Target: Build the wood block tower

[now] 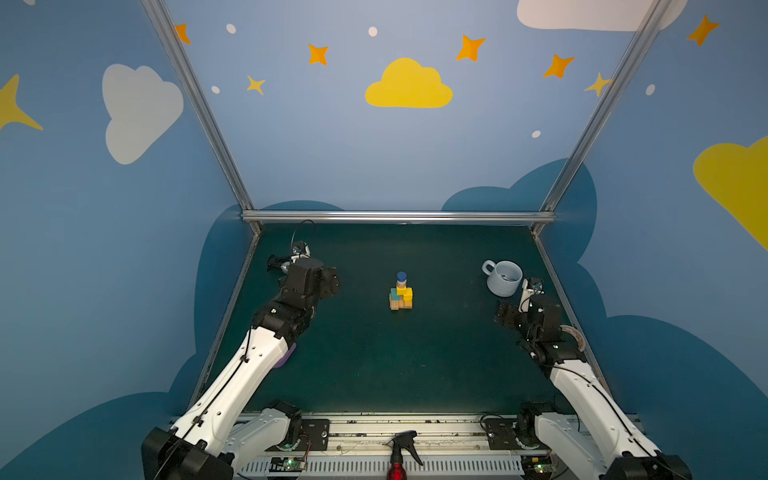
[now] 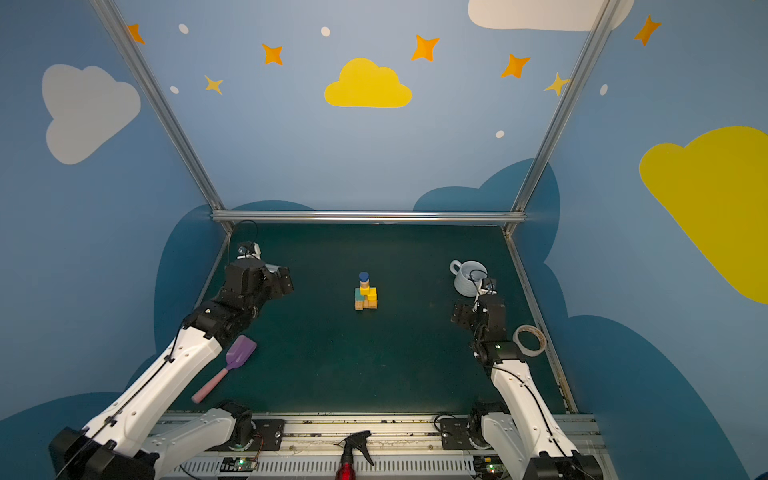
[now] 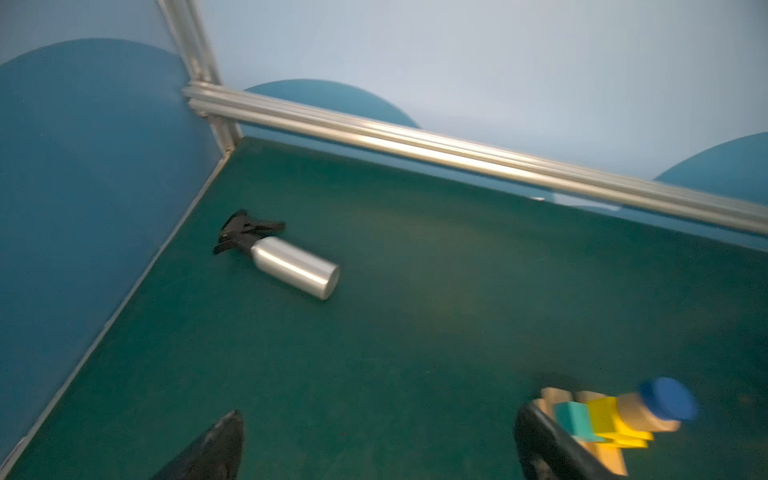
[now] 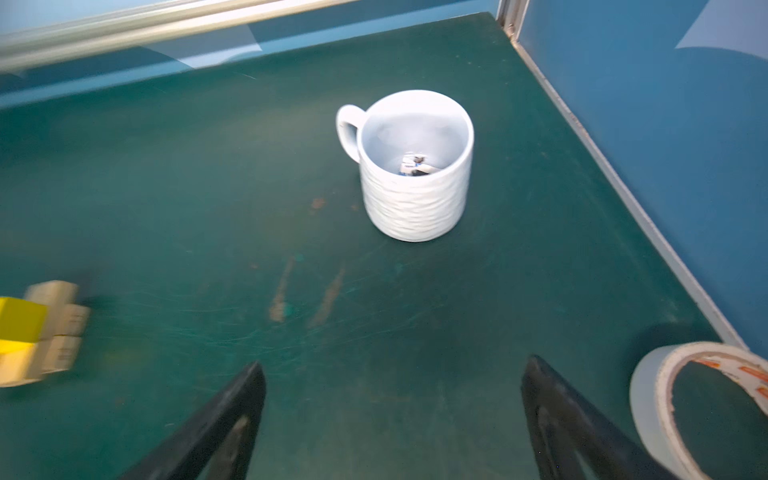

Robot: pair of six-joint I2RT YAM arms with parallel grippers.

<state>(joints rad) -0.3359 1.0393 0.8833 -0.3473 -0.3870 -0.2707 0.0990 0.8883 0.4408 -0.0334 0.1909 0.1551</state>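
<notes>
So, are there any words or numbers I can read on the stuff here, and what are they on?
No text here is clear enough to quote.
tape roll: orange print inside its ring, too blurred and cut off to read.
tan blocks: faint dark marks on their ends, too blurred to read.
mug: no writing shows on it; the small white scrap inside is too small to read.

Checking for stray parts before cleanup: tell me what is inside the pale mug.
In the right wrist view, the mug holds a small dark-and-white bit at the bottom, too small to identify. The mug's near wall covers the rest of its floor.
</notes>
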